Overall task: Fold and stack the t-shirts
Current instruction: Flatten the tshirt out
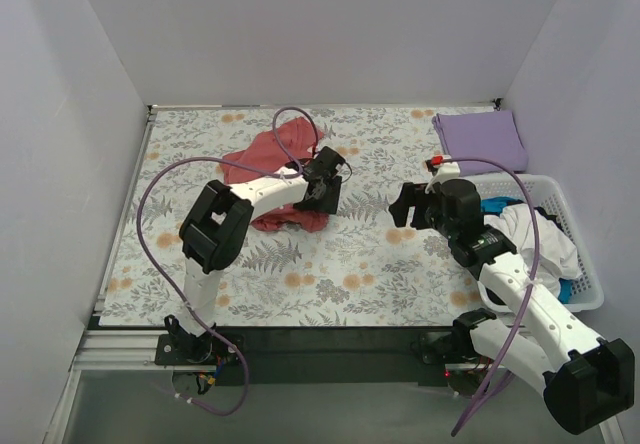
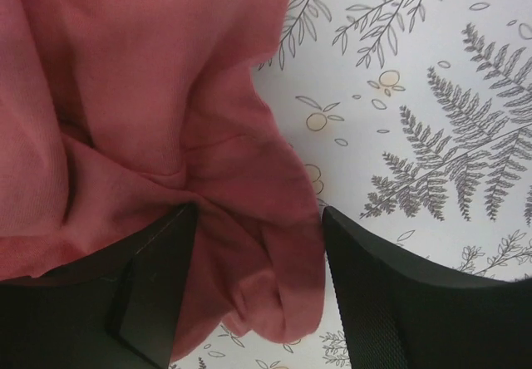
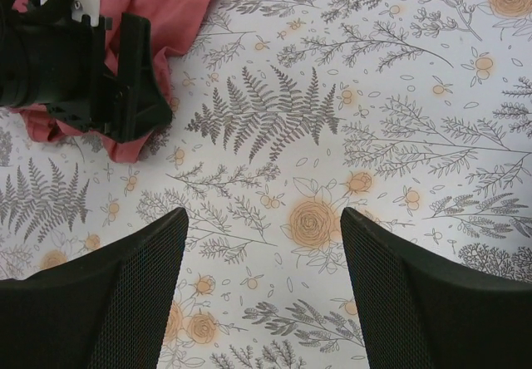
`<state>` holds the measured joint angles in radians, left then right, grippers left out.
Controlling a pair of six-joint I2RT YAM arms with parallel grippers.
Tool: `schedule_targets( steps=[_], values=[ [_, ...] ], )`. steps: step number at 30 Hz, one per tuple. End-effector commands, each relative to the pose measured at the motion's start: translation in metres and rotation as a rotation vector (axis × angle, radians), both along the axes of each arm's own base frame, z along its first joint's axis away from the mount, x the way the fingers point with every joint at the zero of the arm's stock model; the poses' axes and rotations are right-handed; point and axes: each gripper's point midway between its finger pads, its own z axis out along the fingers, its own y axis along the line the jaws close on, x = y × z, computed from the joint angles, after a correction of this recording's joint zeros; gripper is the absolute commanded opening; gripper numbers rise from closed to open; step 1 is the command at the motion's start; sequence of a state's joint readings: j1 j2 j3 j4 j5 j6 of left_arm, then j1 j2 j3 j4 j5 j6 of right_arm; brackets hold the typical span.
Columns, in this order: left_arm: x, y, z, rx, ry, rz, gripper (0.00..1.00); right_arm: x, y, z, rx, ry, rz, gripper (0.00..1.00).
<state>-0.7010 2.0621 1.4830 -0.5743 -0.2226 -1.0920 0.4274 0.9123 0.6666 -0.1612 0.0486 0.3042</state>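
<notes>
While the left arm reaches out over a floral-print cloth [image 1: 330,274], its left claw [image 1: 325,186] sits low at the near right edge of a crumpled salmon-red t-shirt [image 1: 262,164]. This shirt lies in a loose heap left of centre, towards the far side of the cloth, with part of it hidden beneath the arm.

Seen from the left wrist, the two black fingers [image 2: 158,302] stand apart with a thick rolled fold of the red fabric between them. One finger is bedded against the fabric, and the other sits just beside the edge of the fold, over bare floral print. The claw is closing but only straddling the fold, not yet pinching it.

Over to the right, the right claw [image 1: 403,204] is over the middle of the cloth, pointing towards the left arm and well apart from the red shirt. The right wrist view shows its fingers spread wide. Only printed ferns and orange roses show between them.

At the far right corner lies a lavender-purple t-shirt [image 1: 482,139], folded flat into a neat rectangle. Just nearer than it, along the right edge, stands a white slatted basket [image 1: 590,286]. A heap of white and blue clothing [image 1: 530,236] fills it, partly covered by the right arm.
</notes>
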Motion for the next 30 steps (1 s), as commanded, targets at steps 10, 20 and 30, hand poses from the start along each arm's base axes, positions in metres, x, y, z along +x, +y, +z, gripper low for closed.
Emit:
schedule_targets(
  steps=[10,20,30],
  values=[
    [-0.069,0.071,0.012,0.118,0.037,0.056,0.00,0.000,0.015,-0.007,0.033,0.049,0.066,0.80],
    [-0.105,0.214,0.184,0.067,-0.578,0.441,0.00,0.029,0.071,0.002,0.111,0.083,0.275,0.77],
    [-0.121,0.243,0.217,-0.100,-0.764,0.594,0.00,0.088,0.161,-0.018,0.204,0.106,0.407,0.75]
  ],
)
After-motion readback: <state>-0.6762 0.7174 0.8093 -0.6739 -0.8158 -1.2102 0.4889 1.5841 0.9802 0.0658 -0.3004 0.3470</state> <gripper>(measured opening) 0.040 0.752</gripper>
